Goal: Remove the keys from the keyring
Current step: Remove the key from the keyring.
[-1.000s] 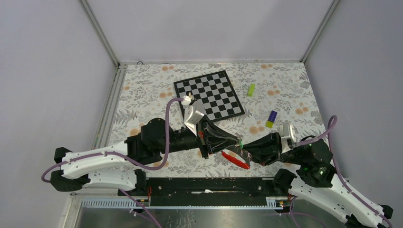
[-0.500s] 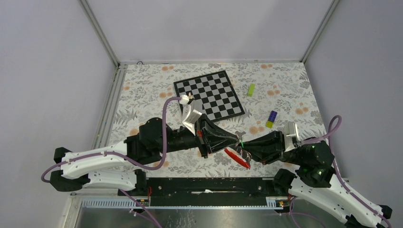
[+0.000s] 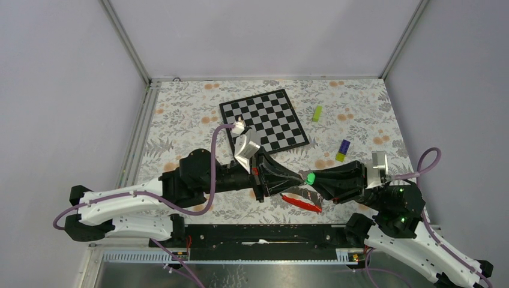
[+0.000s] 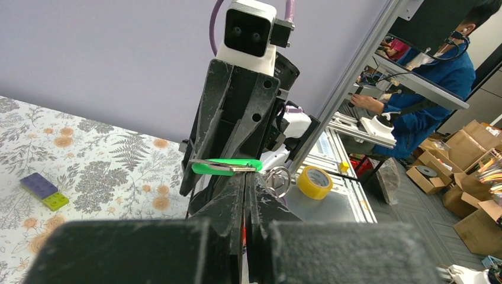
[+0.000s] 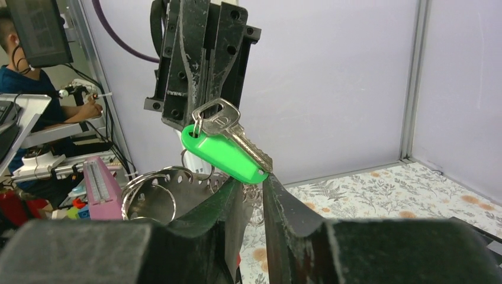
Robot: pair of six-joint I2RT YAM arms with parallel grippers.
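Keys [image 5: 225, 121]: green-tagged one slants down-right, L gripper [image 3: 298, 177] pressed together, R gripper [image 5: 253, 180] can't tell

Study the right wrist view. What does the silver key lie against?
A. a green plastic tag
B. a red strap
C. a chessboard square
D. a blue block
A: the silver key lies flat along the green plastic tag, just above the camera's own fingertips.
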